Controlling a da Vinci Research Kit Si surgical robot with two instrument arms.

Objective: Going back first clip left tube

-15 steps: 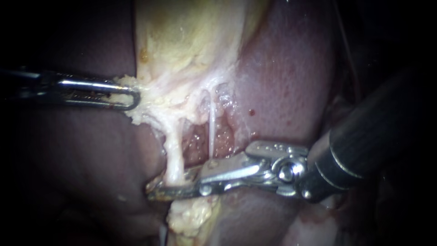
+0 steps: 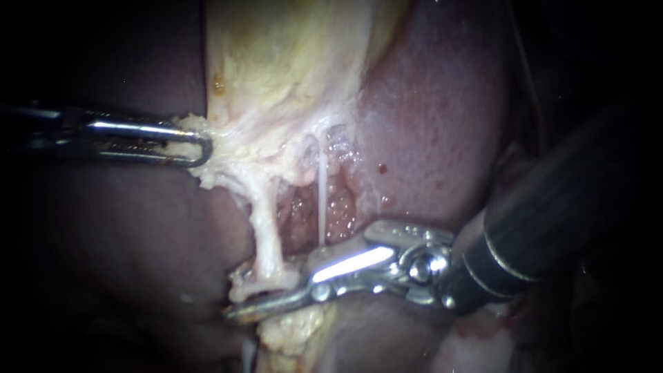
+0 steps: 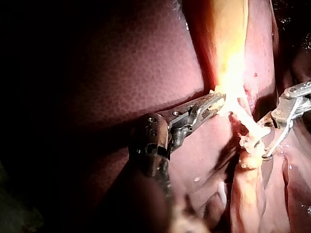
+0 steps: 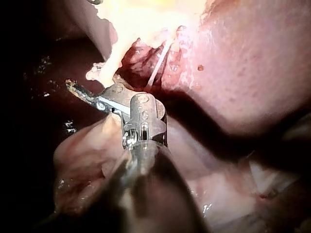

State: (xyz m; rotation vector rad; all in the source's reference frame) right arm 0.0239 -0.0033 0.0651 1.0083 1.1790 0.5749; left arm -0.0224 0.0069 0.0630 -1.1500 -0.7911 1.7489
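Observation:
The left tube, thick and pale, runs down from the gallbladder into my right instrument. Those jaws stand open, with the tube's lower end between them. In the left wrist view the right instrument shows a gap around the same tube. The thin white right tube hangs just right of it, above the upper jaw. My left instrument comes in from the left, shut on the gallbladder's pale fatty edge, as the left wrist view also shows. I see no clip clearly.
Dark red liver lies to the right of and behind the tubes, with a raw pit between them. A lump of yellow fat sits under the right jaws. The right shaft fills the lower right.
The right instrument's wrist has shifted a little left and down. Its jaws stand wider apart, the lower tip dropping below the tube's end. The left instrument has stayed put.

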